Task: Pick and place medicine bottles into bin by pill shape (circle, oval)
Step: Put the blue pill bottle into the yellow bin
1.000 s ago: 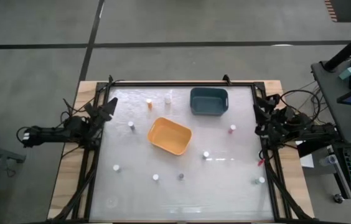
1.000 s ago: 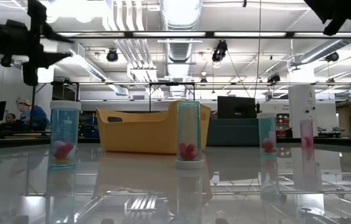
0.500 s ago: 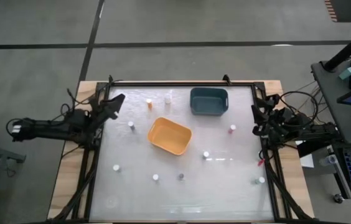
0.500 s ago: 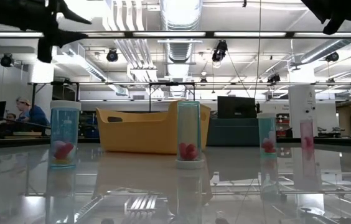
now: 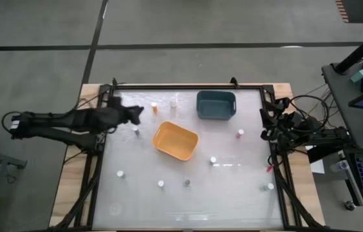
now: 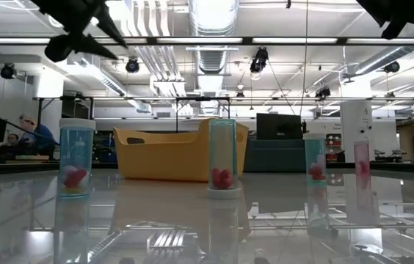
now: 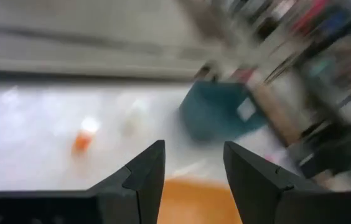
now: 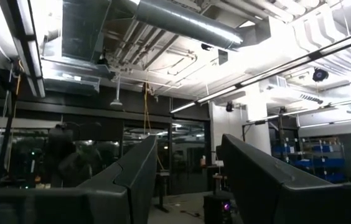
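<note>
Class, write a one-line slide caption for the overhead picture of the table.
Left pincer open above the table near a white-capped bottle beside the orange-yellow tub; right arm waits at the table's edge.

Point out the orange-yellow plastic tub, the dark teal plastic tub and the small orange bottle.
orange-yellow plastic tub (image 5: 176,141), high view, inner floor.
dark teal plastic tub (image 5: 216,105), high view, inner floor.
small orange bottle (image 5: 154,106), high view, cap.

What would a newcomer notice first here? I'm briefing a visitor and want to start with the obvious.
The orange tub sits tilted at the table's middle, with the teal tub behind it toward the far edge. Tiny bottles stand scattered all around them, such as an orange one near the far edge. The left gripper reaches in over the table with open fingers and holds nothing, while the right gripper waits at the right edge.
</note>
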`<state>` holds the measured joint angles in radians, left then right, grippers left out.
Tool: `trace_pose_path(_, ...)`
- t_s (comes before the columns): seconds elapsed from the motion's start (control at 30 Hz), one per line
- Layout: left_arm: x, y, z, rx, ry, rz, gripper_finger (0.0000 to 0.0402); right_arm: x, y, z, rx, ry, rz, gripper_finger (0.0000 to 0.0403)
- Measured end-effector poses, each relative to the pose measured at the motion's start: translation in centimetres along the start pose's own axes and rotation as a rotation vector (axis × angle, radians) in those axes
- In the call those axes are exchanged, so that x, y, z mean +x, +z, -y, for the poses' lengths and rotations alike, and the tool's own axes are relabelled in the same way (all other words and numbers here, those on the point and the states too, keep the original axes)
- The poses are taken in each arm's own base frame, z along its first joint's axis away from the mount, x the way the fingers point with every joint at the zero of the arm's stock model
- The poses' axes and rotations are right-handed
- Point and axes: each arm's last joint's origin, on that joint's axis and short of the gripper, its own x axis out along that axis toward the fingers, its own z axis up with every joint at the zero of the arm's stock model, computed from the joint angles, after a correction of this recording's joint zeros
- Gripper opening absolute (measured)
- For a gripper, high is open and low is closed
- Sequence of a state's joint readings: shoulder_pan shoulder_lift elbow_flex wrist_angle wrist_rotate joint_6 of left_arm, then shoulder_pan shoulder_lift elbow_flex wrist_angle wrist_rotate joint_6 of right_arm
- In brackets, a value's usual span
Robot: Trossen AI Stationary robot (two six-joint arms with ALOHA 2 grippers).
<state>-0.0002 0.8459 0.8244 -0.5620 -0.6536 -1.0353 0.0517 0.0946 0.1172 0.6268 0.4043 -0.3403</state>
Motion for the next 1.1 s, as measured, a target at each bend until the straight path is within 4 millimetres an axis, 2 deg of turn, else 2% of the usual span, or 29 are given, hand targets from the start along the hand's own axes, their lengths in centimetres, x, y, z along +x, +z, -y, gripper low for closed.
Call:
trace_pose_path(0.17, 0.9, -0.5, 0.6, 0.030, 0.218, -0.184, 0.0148, 0.0, 0.1, 0.0, 0.004, -0.001, 0.003, 0.0171)
trace_pose_path(0.37, 2.8, -1.6, 0.4, 0.070, 0.455, -0.372, 0.0148, 0.0, 0.1, 0.0, 0.002, -0.002, 0.004, 0.0171)
trace_pose_path(0.73, 7.3, -2.8, -1.1, 0.100, 0.663, -0.538, 0.0148, 0.0, 0.2, 0.0, 0.002, -0.003, 0.006, 0.0171)
trace_pose_path(1.1, 10.4, -3.8, -2.2, 0.137, 0.772, -0.629, 0.0148, 0.0, 0.2, 0.1, 0.000, -0.004, 0.010, 0.0171)
